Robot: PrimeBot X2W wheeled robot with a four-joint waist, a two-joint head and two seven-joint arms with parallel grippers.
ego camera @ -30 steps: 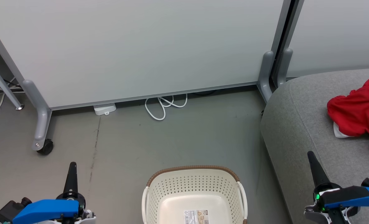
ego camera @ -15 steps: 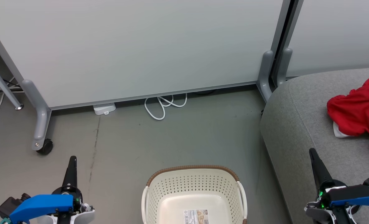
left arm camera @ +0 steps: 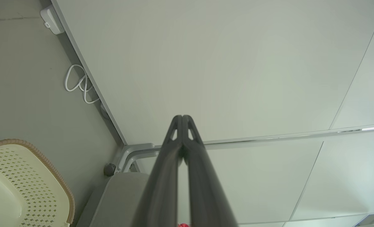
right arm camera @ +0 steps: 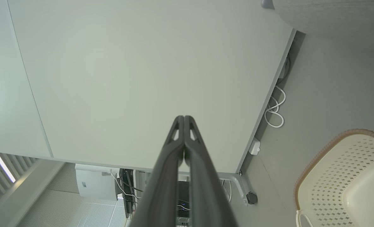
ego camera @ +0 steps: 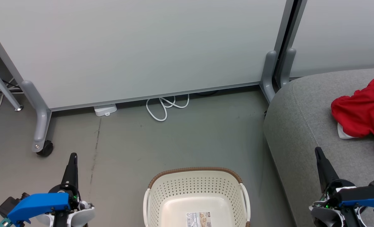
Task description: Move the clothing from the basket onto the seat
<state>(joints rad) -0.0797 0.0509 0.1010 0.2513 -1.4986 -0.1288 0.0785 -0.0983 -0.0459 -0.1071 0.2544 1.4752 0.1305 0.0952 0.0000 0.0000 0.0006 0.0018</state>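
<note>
The clothing (ego camera: 363, 110), a crumpled bright red heap with white trim showing at its lower edge, lies on the grey seat (ego camera: 300, 126), at the right border of the head view, which cuts part of it off. The basket (ego camera: 196, 170) stands on the floor (ego camera: 190, 138) just left of the seat. Its visible bottom is bare except for a printed sticker (ego camera: 198, 219), and its near part falls below the frame.

Likely hazards:
- **Garment missed:** one could lie in the unseen near part of the basket. The task would then be judged finished too soon.
- **Heap dragged:** a sweep of the right arm across the cushion could snag the loose fabric and pull it toward the seat's rounded front edge.
- **Basket knocked:** the light basket could be nudged by either arm passing low.

The left gripper (ego camera: 74, 156) is over the floor, left of the basket and apart from it. Its two dark fingers are pressed together, holding nothing and touching nothing. The right gripper (ego camera: 317, 150) is over the seat's front part, near the clothing but clear of it. It is likewise fully closed and empty. Both wrist views confirm fingertips meeting with no fabric between them.
</note>
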